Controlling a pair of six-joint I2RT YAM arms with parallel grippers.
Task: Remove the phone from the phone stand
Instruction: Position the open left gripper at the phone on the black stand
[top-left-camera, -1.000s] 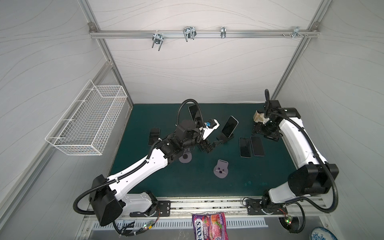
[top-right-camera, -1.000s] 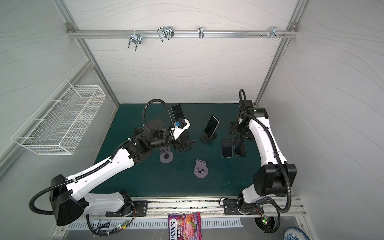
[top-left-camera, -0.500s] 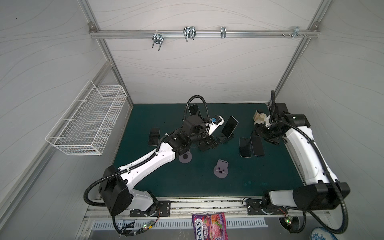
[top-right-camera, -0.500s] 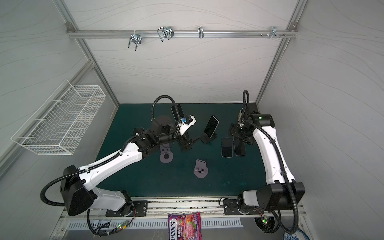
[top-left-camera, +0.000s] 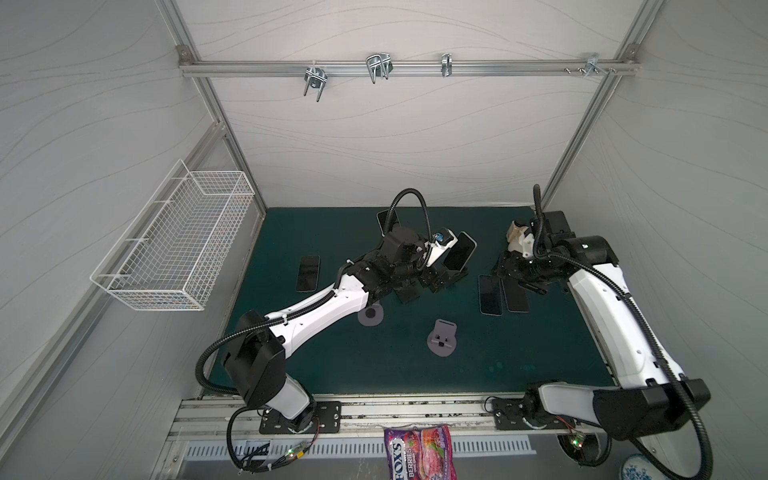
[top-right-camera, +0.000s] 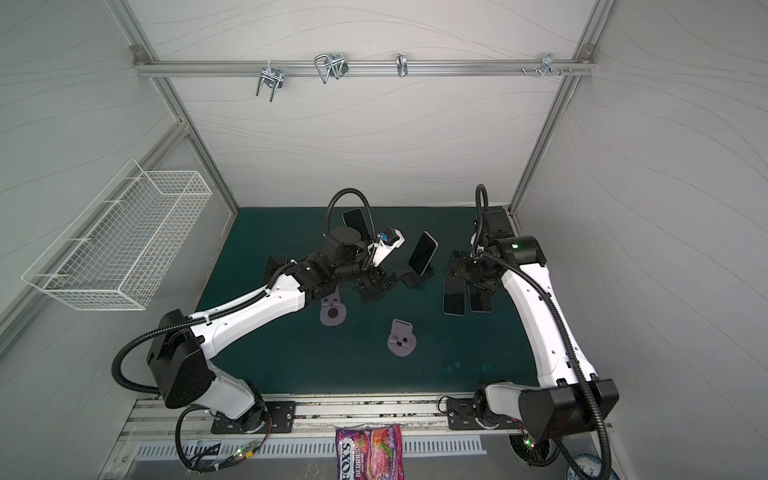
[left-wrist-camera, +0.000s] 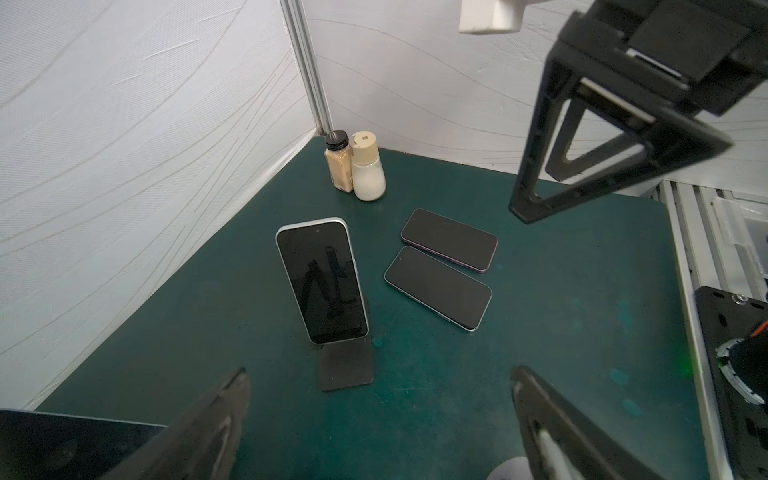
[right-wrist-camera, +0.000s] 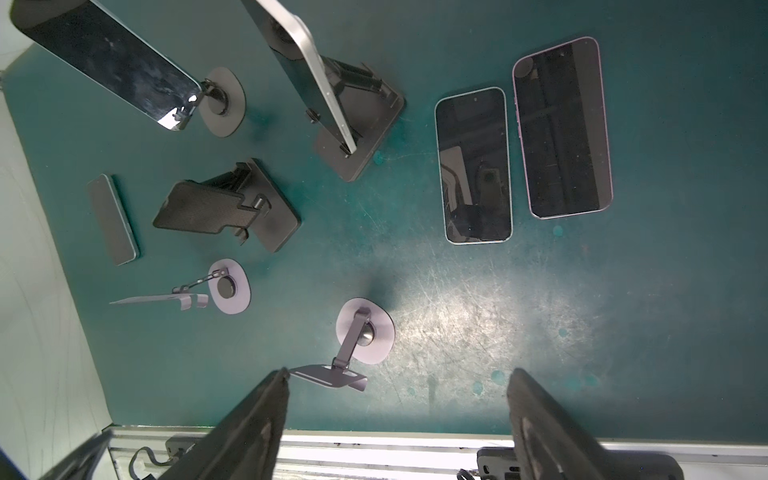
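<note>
A dark-screened phone (top-left-camera: 460, 255) (top-right-camera: 423, 253) leans upright on a black phone stand (top-left-camera: 451, 279) (top-right-camera: 415, 281) mid-mat in both top views. The left wrist view faces its screen (left-wrist-camera: 322, 282) above the stand's base plate (left-wrist-camera: 347, 368). My left gripper (top-left-camera: 419, 286) (left-wrist-camera: 378, 374) is open just short of the stand, touching nothing. My right gripper (top-left-camera: 515, 278) (right-wrist-camera: 399, 370) hangs open and empty above the mat, right of the stand. From the right wrist the phone (right-wrist-camera: 307, 70) and its stand (right-wrist-camera: 365, 137) show side-on.
Another phone (right-wrist-camera: 108, 58) sits on a grey round-base stand (right-wrist-camera: 220, 104) at the back. Two phones (top-left-camera: 490, 295) (top-left-camera: 515, 296) lie flat under my right gripper, one (top-left-camera: 308, 273) at left. Empty stands: black (right-wrist-camera: 232, 208), grey (top-left-camera: 442, 338) (top-left-camera: 371, 316). Two bottles (left-wrist-camera: 357, 166) fill the corner.
My left arm has stretched out, bringing its wrist closer to the phone on the black stand. My right arm's elbow has swung toward the front while its gripper stays over the flat phones.
</note>
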